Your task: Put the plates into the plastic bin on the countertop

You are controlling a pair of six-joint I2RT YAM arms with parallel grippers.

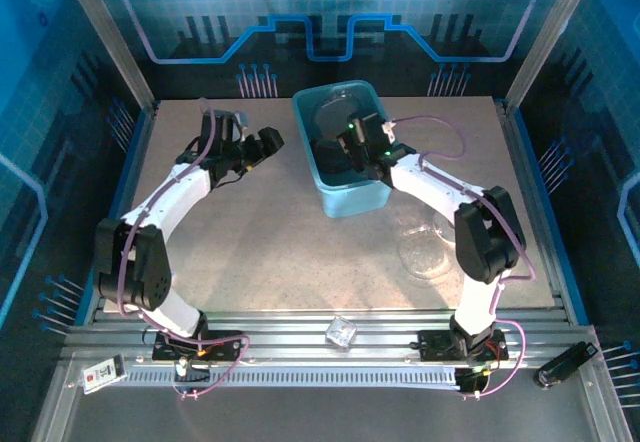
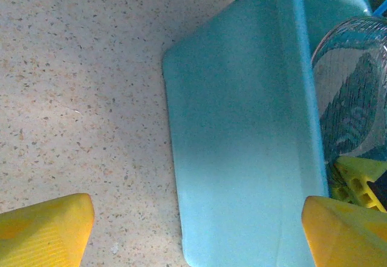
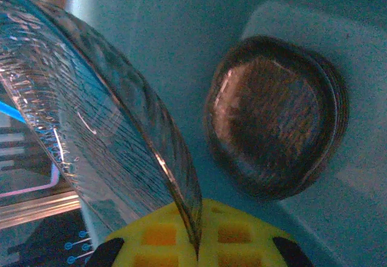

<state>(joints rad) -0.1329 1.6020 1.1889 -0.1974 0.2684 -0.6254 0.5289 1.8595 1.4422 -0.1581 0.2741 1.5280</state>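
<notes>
Right end effector (image 3: pixel 195 244) pinches a clear plate (image 3: pixel 91 128) inside the teal bin (image 1: pixel 347 202), above stacked brown plates (image 3: pixel 275 119). Left end effector (image 2: pixel 193 234) is spread beside the bin.

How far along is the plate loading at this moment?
Done: a stack of brown plates already lies on the floor of the plastic bin. In hand: the right gripper is shut on a clear plate, held tilted above the bin floor. To do: clear plates sit on the countertop right of the bin; their count is unclear. The left gripper is open beside the bin.
</notes>
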